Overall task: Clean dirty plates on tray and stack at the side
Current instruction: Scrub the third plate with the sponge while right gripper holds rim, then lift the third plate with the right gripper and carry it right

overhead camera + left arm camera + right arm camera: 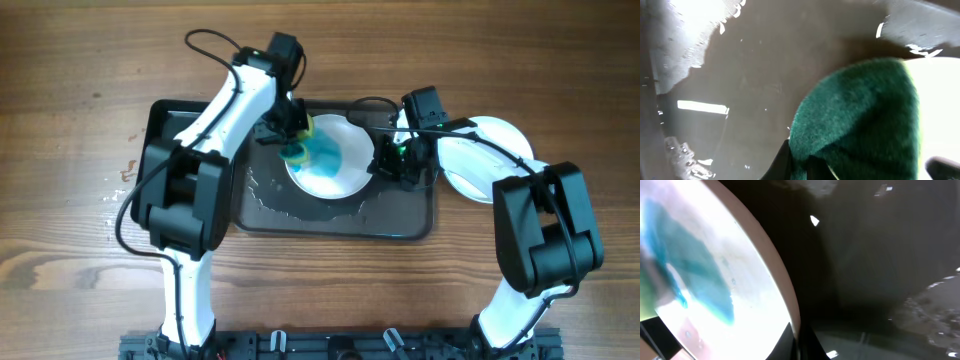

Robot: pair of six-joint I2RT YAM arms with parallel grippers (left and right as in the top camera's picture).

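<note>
A white plate (338,160) smeared with blue lies on the dark grey tray (400,215). My left gripper (296,135) is shut on a green and yellow sponge (296,150) at the plate's left rim; the sponge's green face (860,115) shows at the lower right of the left wrist view. My right gripper (385,160) is shut on the plate's right rim (790,315), its fingers either side of the edge. The blue smear (695,275) shows in the right wrist view. White plates (485,160) are stacked to the right of the tray, partly hidden by my right arm.
The tray floor is wet, with water pooled at its front left (265,195). Drops lie on the wooden table (115,190) left of the tray. My left arm covers the tray's left part.
</note>
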